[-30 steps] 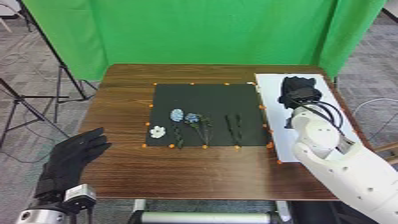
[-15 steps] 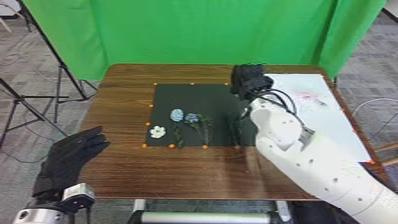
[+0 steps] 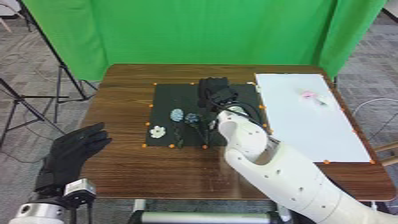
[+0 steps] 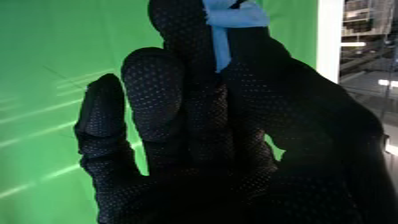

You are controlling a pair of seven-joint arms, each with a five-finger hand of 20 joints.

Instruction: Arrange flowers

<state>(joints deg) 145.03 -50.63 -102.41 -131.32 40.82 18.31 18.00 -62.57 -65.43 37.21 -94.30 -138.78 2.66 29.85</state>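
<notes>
One right hand point(image 3: 216, 91) is over the black mat point(image 3: 178, 94), toward its far edge; in the wrist view its fingers stand nearly straight, with the thumb close beside them and a light blue band point(image 4: 237, 17) at the thumb's tip. We see nothing gripped in it.

Nearer us, toward the mat's left edge, lie two blue flowers point(image 3: 177, 115) with thin dark stems point(image 3: 180, 136), and the white flower point(image 3: 157, 132) is close to the near left corner. We would judge all of these light, with soft petals that crush easily and slim stems that bend and could roll from a loose pinch. We should take each stem just below its bloom, and the white one low at its base.

Farther right, one pink flower point(image 3: 308, 94) rests on the white sheet point(image 3: 311, 135), near its far right corner. The left hand point(image 3: 75, 155) is spread loosely beside the table's point(image 3: 178, 175) left edge.

We count four blooms: two blue, one white, one pink. Stems we cannot count surely.
</notes>
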